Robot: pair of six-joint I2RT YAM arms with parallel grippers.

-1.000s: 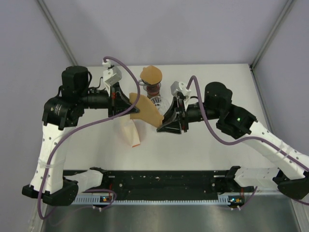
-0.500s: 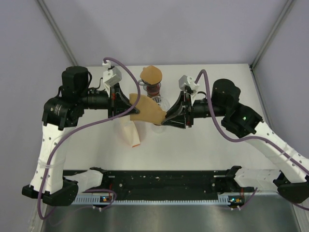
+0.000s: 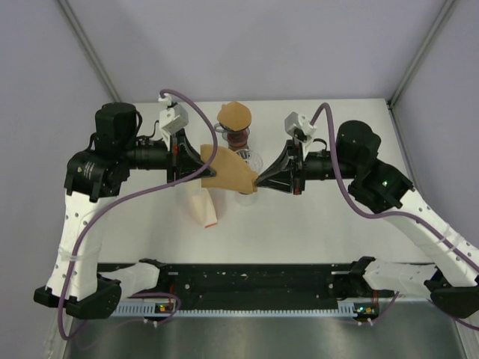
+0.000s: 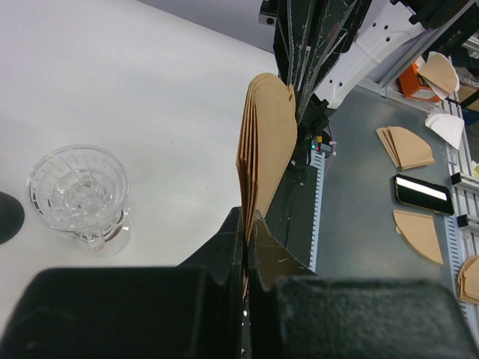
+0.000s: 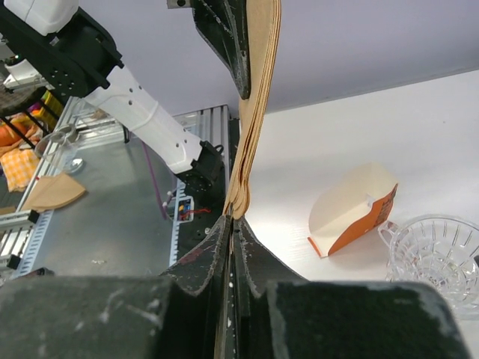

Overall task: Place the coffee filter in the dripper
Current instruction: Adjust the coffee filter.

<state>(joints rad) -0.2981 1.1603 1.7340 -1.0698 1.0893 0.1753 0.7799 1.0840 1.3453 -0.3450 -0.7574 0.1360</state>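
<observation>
The coffee filters [image 3: 228, 173], a fanned stack of brown paper cones, hang in the air over the middle of the white table [image 3: 329, 217], stretched between the two arms. The paper carries no print that can be read.

The left gripper [image 3: 203, 170] has its fingers pressed together on one edge of the stack. In the left wrist view the filters [image 4: 266, 142] rise upright out of that closed pinch [image 4: 247, 221]. The right gripper [image 3: 258, 182] is clamped on the opposite edge. Its wrist view shows the paper [image 5: 258, 97] narrowing down into its closed fingertips [image 5: 233, 222]; how many sheets it has cannot be told.

The glass dripper [image 3: 251, 158] stands on the table directly under the held stack, partly hidden by it from above. It is apart from both grippers and from the paper [image 4: 78, 187].

A cream filter holder with an orange edge [image 5: 352, 209] lies on the table just beside the dripper, toward the left arm; any lettering on it is too small to read. Behind the dripper stands a dark vessel [image 3: 238, 137] topped with another brown filter [image 3: 234, 116].
</observation>
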